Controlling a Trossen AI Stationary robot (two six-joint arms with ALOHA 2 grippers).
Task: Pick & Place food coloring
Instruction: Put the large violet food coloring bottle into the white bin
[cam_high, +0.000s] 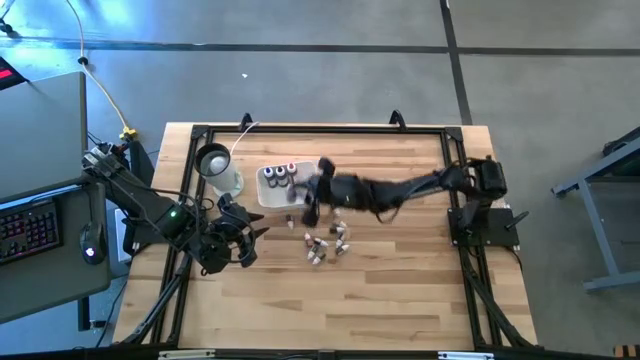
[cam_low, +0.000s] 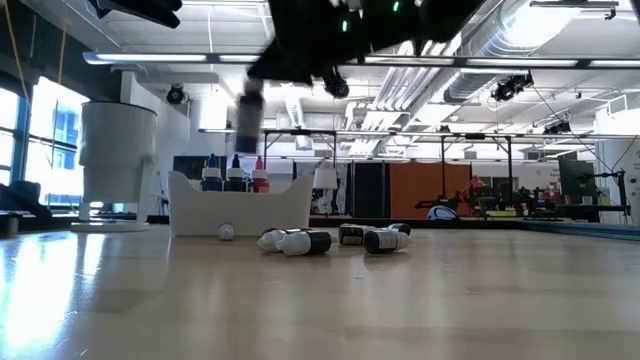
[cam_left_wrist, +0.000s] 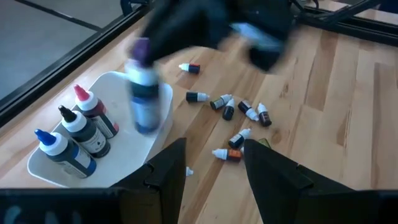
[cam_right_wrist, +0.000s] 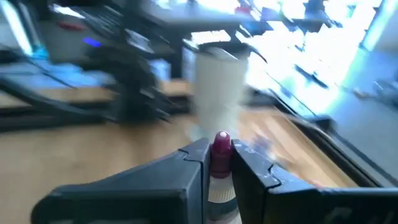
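My right gripper reaches in from the table's right and hangs over the right end of the white tray, shut on a dark food coloring bottle with a purple cap. Three bottles with red, black and blue tips stand upright in the tray. Several tiny food coloring bottles lie on their sides on the table, right of the tray on its near side. My left gripper is open and waits raised near the table's left side, pointing toward the tray. My right gripper pinches the bottle between its two fingers by the purple cap, which pokes out between the fingertips. The bottle hangs upright below the gripper, lifted clear above the tray.
A tall white cup stands at the tray's left end, close to the far left corner. A black frame rail runs around the table. Bare wood lies across the near half of the table. A desk with a keyboard stands left of the table.
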